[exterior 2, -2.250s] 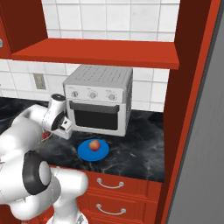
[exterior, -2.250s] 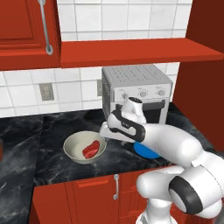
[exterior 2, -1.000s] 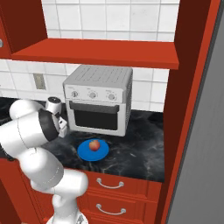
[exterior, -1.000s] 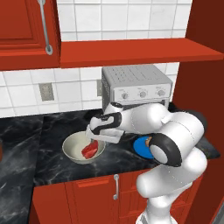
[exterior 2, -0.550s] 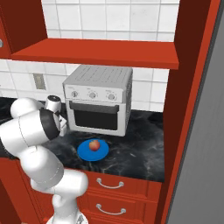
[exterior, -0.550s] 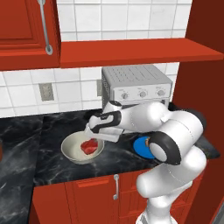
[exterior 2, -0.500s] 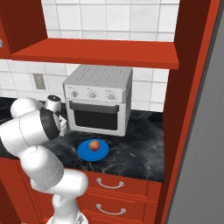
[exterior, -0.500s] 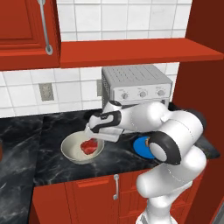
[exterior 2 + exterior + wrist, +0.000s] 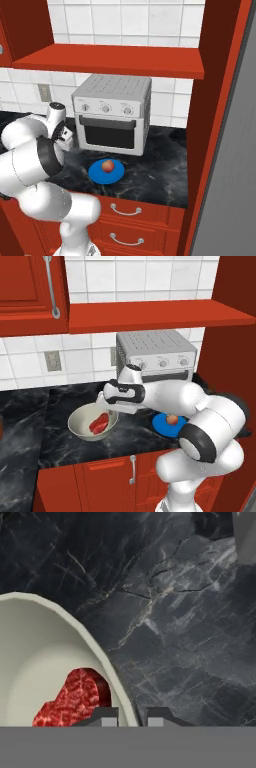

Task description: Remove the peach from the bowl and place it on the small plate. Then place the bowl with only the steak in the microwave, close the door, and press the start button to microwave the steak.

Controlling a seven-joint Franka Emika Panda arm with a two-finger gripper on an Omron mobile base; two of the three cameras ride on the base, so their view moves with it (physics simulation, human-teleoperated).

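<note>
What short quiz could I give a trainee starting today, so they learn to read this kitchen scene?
1. True or false: the peach lies on the small blue plate.
2. What is left in the bowl?
3. The pincer is: A) open above the toaster oven; B) shut on the bowl's rim; C) holding the peach.

Key: 1 true; 2 the steak; 3 B.

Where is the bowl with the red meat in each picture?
Left base view: the bowl sits left of center on the black counter, meat inside.
Right base view: I can't find the bowl there.
Hand view: the bowl curves up at the lower left, its rim between the end effector fingertips.
Shared landmark: the black marble counter, in all three.
</note>
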